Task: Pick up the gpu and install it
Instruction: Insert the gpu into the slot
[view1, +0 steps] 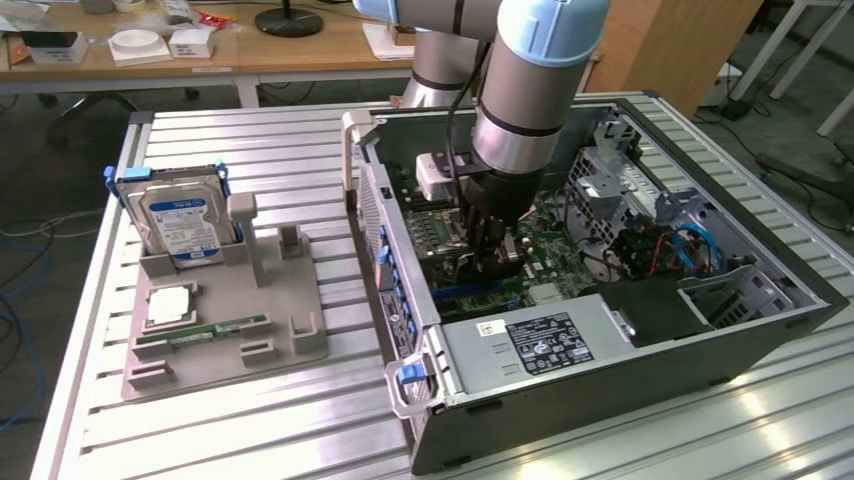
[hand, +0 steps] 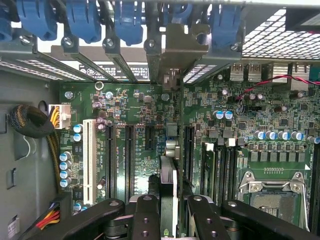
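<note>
Inside the case (view1: 601, 400), over the motherboard (hand: 140, 100), the gripper (hand: 172, 220) clamps the gpu (hand: 168, 182) edge-on above the slots (hand: 129, 150), so I judge it should hold the card upright, its bracket (hand: 175, 47) meeting the rear opening, and press down evenly.

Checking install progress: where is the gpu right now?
In the wrist view the gpu stands edge-on in the gripper, over the motherboard's expansion slots, inside the open computer case on the exterior view's right.
</note>
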